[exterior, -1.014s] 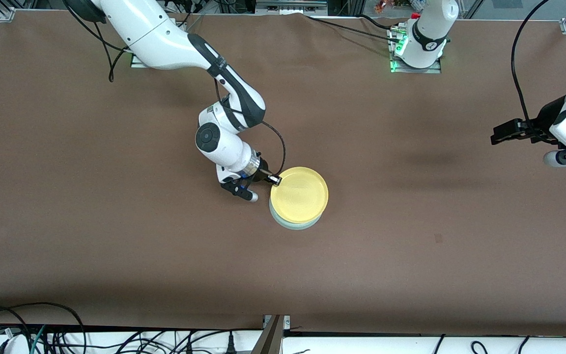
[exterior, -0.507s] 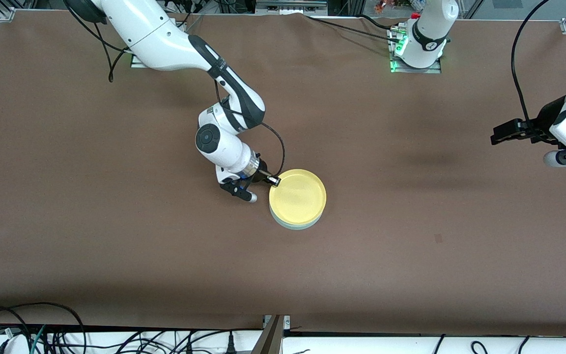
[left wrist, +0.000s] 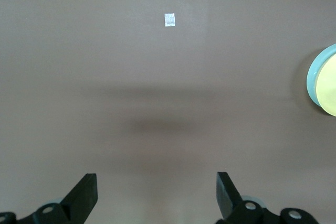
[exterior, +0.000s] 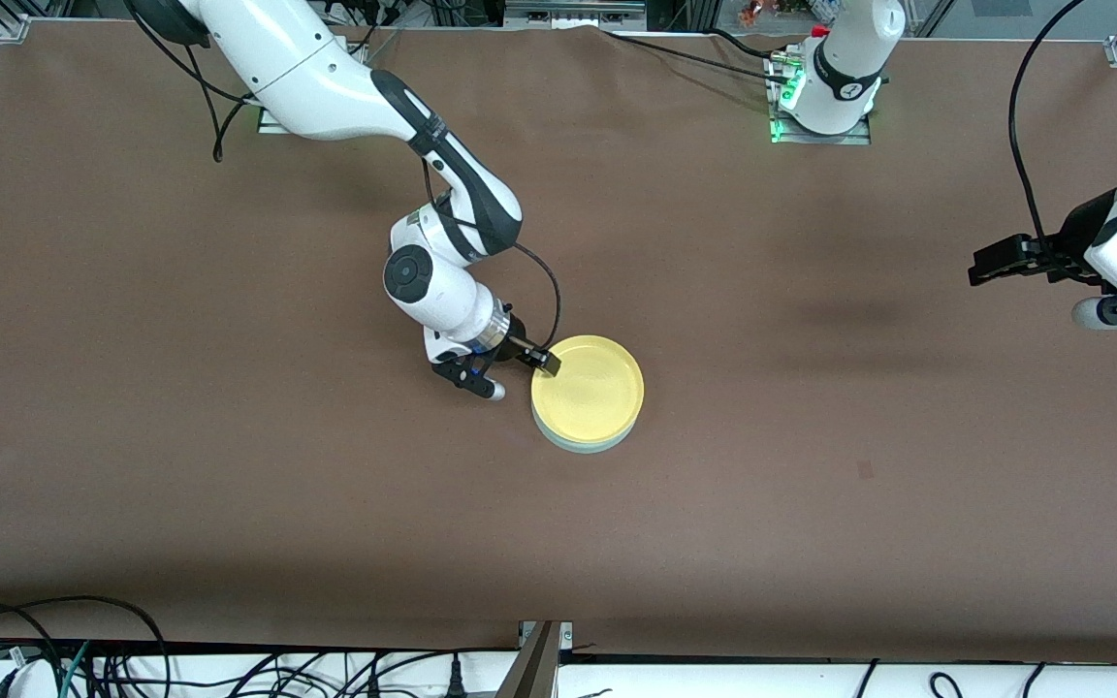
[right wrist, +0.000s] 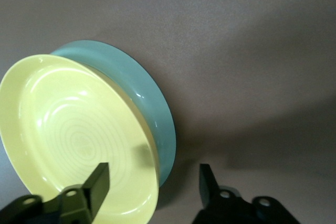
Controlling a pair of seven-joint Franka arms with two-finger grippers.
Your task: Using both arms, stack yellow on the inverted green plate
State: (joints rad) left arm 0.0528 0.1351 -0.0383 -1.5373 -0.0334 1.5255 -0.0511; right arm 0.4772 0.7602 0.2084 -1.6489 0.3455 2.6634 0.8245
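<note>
The yellow plate (exterior: 588, 386) (right wrist: 73, 135) lies right way up on the green plate (exterior: 580, 446) (right wrist: 152, 103), near the table's middle. Only a crescent of green rim shows under it. My right gripper (exterior: 537, 364) (right wrist: 153, 174) is open at the stack's edge toward the right arm's end. One finger is over the yellow plate's inside, the other outside the rim, and neither presses it. My left gripper (exterior: 983, 265) (left wrist: 157, 182) waits open and empty in the air over the left arm's end of the table. The left wrist view catches both plates' edges: yellow (left wrist: 331, 90), green (left wrist: 313, 77).
The brown table top (exterior: 229, 465) lies bare around the stack. A small pale mark (exterior: 865, 470) (left wrist: 169, 20) sits on the cloth toward the left arm's end. Cables run along the table's edge nearest the front camera.
My right gripper has gone from shut on the yellow plate's rim to open, and the plate has settled onto the green one. The left arm has not moved.
</note>
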